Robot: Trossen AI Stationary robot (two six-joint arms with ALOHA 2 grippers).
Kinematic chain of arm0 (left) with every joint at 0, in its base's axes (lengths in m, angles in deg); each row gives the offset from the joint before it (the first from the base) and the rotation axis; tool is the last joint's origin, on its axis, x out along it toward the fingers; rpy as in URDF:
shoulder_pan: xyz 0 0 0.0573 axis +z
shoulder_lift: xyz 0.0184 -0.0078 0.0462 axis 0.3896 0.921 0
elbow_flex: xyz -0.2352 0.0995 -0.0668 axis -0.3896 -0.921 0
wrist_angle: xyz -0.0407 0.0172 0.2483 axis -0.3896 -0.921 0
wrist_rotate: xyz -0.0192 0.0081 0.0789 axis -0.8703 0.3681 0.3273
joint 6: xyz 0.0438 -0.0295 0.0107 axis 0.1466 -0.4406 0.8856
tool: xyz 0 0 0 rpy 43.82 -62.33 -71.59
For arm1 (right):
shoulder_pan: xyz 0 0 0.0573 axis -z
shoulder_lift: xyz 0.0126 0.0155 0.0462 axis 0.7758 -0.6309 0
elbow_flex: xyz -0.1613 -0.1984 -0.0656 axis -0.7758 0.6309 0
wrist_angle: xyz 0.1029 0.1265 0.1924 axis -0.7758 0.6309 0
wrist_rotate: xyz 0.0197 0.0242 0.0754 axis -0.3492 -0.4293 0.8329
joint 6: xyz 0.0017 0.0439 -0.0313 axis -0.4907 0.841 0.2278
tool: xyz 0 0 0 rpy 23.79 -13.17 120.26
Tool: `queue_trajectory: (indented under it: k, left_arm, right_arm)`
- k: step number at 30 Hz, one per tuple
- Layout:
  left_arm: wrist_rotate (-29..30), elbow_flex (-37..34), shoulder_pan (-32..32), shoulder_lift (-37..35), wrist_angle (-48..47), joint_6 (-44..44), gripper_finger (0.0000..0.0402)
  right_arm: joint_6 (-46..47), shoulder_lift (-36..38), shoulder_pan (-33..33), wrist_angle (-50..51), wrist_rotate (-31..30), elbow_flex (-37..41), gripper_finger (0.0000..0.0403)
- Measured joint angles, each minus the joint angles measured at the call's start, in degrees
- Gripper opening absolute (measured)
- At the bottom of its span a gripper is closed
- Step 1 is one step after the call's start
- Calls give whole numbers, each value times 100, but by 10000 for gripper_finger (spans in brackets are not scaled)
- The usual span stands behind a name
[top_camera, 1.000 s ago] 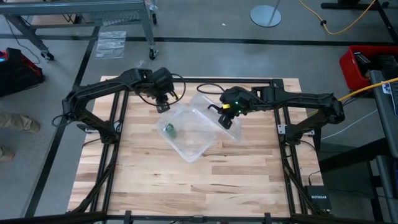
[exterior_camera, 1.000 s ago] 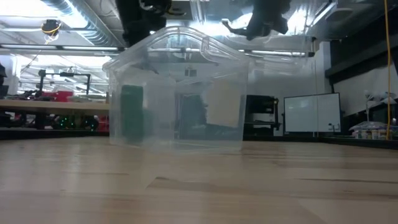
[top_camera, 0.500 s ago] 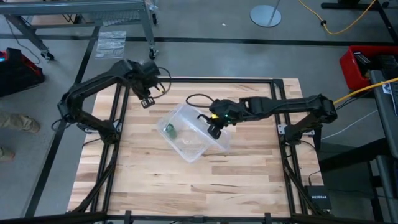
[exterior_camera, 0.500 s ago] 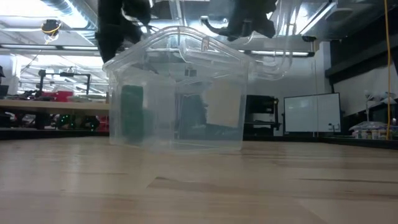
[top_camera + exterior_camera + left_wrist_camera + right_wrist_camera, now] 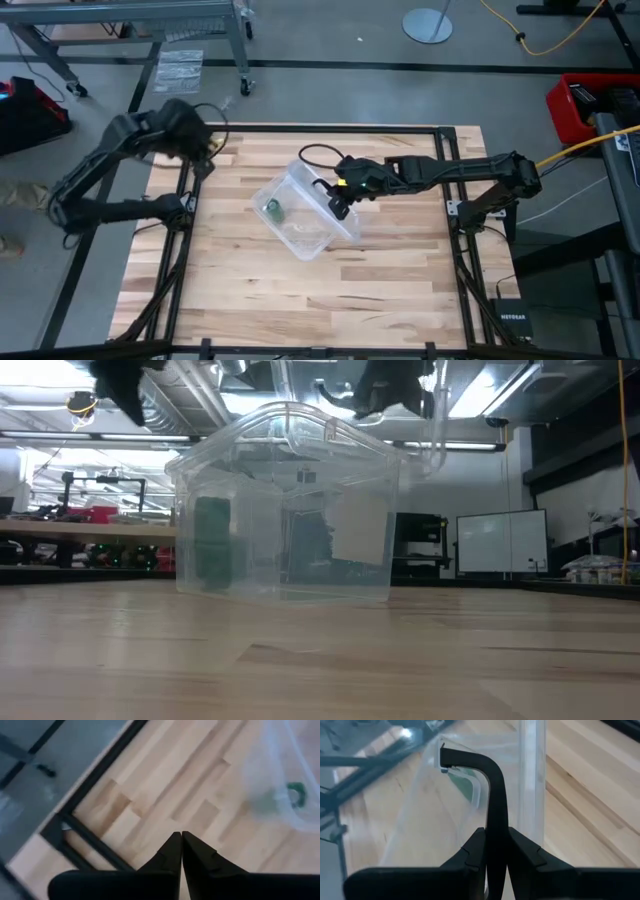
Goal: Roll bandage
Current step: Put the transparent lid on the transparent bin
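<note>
Listing by size: 1 table [image 5: 300, 300]; 1 clear box [image 5: 300, 215] on it, sheltering 1 rolled green bandage [image 5: 272, 209] inside; my right gripper [image 5: 338, 205] pinched its lid [image 5: 530, 780], likely to close it; my left gripper [image 5: 181, 842], shut and empty, hung by the table's edge.

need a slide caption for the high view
Right gripper lowers the clear lid onto the clear box holding the rolled green bandage; left gripper moves, shut, at the table's far-left corner.

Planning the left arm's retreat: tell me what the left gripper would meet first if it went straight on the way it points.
Likely the bare wooden table: the left gripper points down at it, shut, beside the clear box; depth is uncertain.
</note>
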Motion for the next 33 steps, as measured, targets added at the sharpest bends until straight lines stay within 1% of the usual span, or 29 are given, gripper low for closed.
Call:
queue_trajectory:
  k: [6, 10, 15, 18, 22, 28, 30, 33]
  left_arm:
    - [-554, -1274, 0, -1250, 447, -338, 5]
    - [-1215, -2245, -4, -1998, 1065, -745, 5]
    - [-2366, -3397, -65, -2505, 2366, -1678, 2]
    - [-2782, -3977, -275, -2520, 3111, -2205, 2]
    - [-2814, -4511, -714, -2373, 3634, -2677, 1]
    - [-2804, -4889, -1549, -2315, 4231, -3317, 1]
    - [-2694, -5025, -1885, -2315, 4516, -3619, 1]
    - [-2339, -5242, -2481, -2268, 5039, -4097, 1]
  right_arm:
    - [5, 2, 1, -308, 0, -2, 58]
    - [95, 2, 1, -424, 0, 0, 58]
    - [129, 4, 6, -528, -2, 0, 58]
    - [129, -20, 6, -532, -2, 0, 58]
    - [129, -128, 6, -560, -6, -2, 58]
    - [116, -376, 6, -568, -6, -2, 58]
    - [112, -447, 6, -563, -6, -2, 58]
    - [108, -494, 6, -551, -32, -2, 58]
